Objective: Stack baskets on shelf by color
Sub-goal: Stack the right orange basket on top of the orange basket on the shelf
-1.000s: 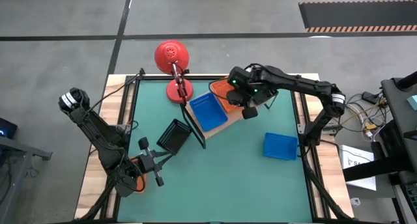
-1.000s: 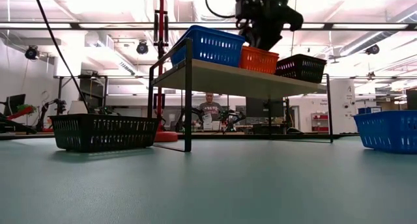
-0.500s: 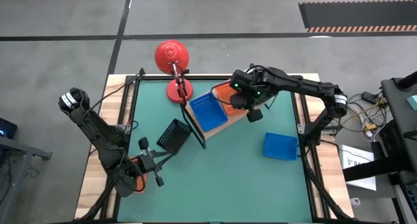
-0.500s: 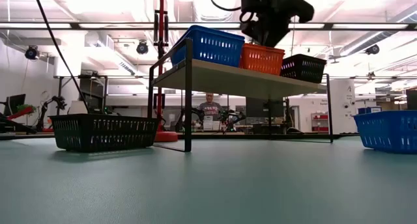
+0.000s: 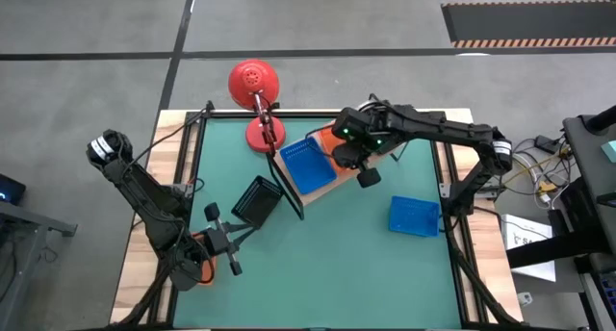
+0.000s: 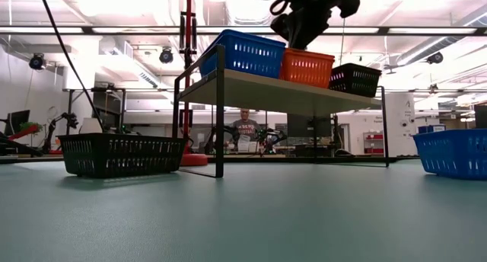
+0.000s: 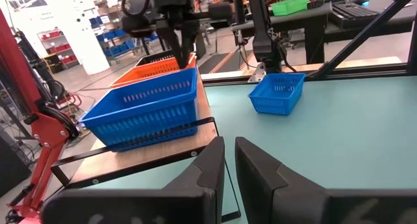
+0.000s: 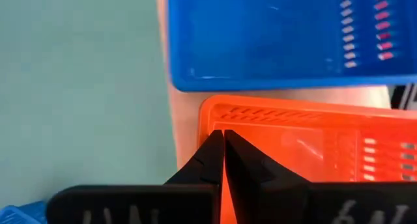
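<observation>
On the shelf (image 5: 327, 182) near the table's far edge stand three baskets in a row: a blue basket (image 5: 306, 165) at the lamp end, an orange basket (image 6: 307, 68) in the middle, and a black one (image 6: 354, 79) at the other end. The right end effector (image 8: 223, 146) hangs over the orange basket with its fingers pressed together, holding nothing; their tips sit at the basket's rim, and I cannot tell if they touch it. It looks to be nudging or squaring that basket in its slot.

To do this well, I'd push low and slowly along the shelf's length, keeping the basket off the board's edge and clear of its blue neighbour.

A loose black basket (image 5: 257, 200) lies near the table's left edge, a loose blue basket (image 5: 415, 216) near the right. The left end effector (image 7: 229, 160) waits by the near-left corner, nearly shut and empty.
</observation>
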`<state>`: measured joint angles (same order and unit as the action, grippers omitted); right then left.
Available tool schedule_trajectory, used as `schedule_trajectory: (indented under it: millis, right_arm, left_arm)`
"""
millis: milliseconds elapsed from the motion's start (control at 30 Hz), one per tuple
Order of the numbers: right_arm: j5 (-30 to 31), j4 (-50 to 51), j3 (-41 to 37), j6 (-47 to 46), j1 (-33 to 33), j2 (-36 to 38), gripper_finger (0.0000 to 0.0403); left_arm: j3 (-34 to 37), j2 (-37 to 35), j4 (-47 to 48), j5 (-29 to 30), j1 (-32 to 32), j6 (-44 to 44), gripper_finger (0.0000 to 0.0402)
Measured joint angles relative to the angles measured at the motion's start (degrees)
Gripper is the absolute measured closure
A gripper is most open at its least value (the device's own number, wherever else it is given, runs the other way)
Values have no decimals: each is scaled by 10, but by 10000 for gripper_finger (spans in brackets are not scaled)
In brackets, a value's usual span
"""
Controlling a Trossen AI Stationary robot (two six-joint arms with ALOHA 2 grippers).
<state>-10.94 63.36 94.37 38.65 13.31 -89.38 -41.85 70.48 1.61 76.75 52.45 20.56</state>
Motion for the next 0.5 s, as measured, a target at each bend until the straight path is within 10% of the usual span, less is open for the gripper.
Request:
schedule_trajectory:
  millis: [500]
  right_arm:
    - [52, 51, 1, -4, -14, 24, 394]
  left_arm:
    - [1, 0, -1, 0, 0, 0, 380]
